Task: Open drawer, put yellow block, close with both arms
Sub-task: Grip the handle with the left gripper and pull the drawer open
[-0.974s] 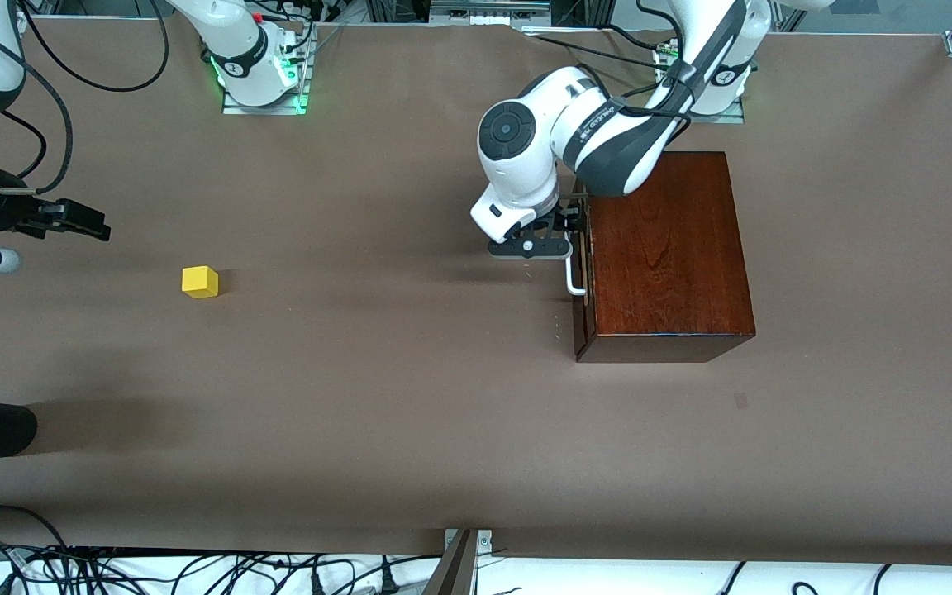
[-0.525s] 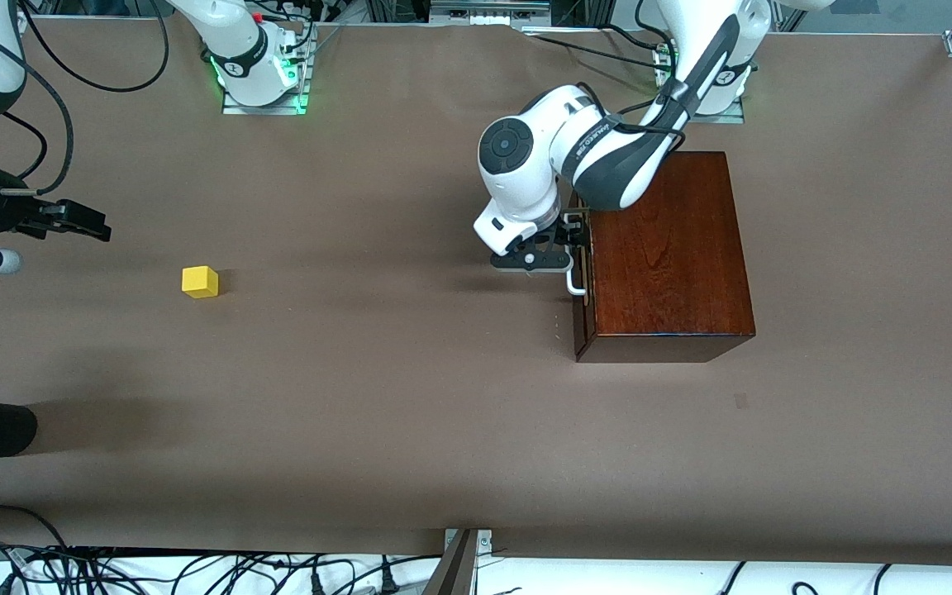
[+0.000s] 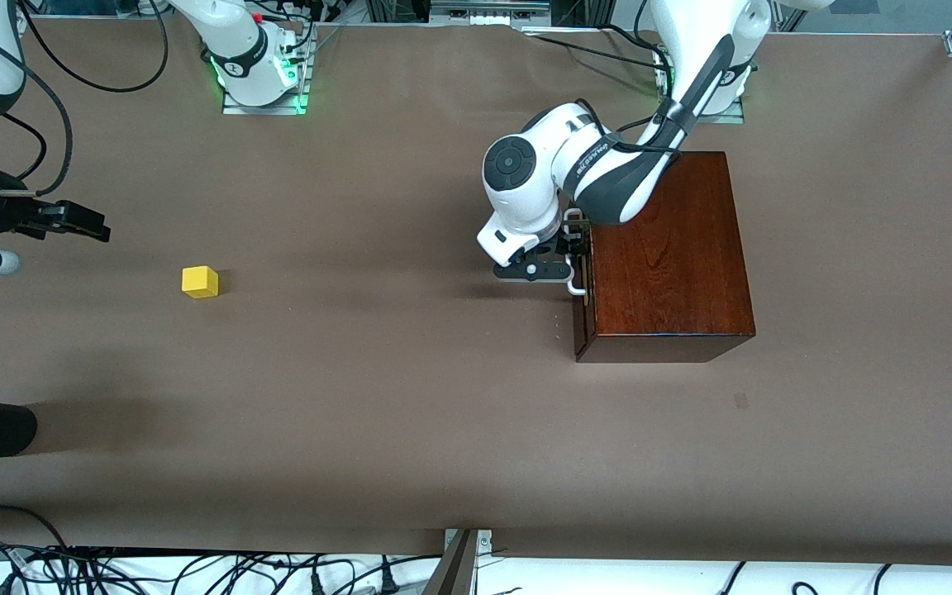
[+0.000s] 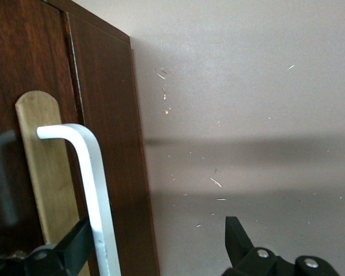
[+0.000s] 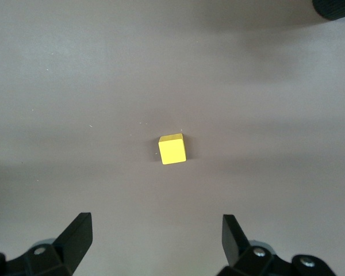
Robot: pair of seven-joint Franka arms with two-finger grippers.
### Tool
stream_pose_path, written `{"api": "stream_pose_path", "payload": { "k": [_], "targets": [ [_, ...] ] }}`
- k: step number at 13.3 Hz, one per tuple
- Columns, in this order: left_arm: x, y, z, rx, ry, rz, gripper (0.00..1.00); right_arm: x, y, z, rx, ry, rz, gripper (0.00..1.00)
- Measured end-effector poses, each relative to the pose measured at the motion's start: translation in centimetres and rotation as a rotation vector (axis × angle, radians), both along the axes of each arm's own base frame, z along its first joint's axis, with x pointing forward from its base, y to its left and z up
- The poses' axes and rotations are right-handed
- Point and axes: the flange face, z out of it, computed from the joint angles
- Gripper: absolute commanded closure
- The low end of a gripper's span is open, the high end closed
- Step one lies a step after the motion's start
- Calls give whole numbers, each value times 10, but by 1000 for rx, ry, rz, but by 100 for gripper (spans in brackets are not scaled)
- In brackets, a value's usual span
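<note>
Drawer (image 3: 582, 273): shut in its wooden box; nothing done yet.
Left end effector (image 4: 161, 253): fingers apart, straddling the white handle (image 4: 92, 190), unclamped.
Right end effector (image 5: 155, 241): apart, waiting above the block.
Yellow block (image 3: 200, 282): on the table (image 3: 377, 397), toward the right arm's end.
Left to do: pull, load, close.

A brown table (image 3: 410, 413) carries everything, its covering plain and matte, with a few pale specks showing close up. Toward the left arm's end stands the dark reddish-brown wooden box (image 3: 666, 256), its drawer (image 3: 582, 285) shut, the dark front with the white handle (image 3: 577, 285) facing the right arm's end. Well apart from it, near the right arm's end, the yellow block (image 3: 200, 282) lies flat on the covering, alone. Both arm bases are bolted along the edge farthest from the front camera.
</note>
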Motion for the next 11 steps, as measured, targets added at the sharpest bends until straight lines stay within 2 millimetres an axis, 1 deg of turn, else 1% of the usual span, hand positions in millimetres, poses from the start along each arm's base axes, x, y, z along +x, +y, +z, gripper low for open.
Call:
{"api": "stream_pose_path", "payload": {
  "k": [3,8,11],
  "targets": [
    [0,0,-2,0,0,2,0,0,0,0,0,0,0,0],
    [-4,-5,-5,2,-13,54,0,0,0,0,0,0,0,0],
    [-4,-15,-2,-12,-34,93,0,0,0,0,0,0,0,0]
  ]
}}
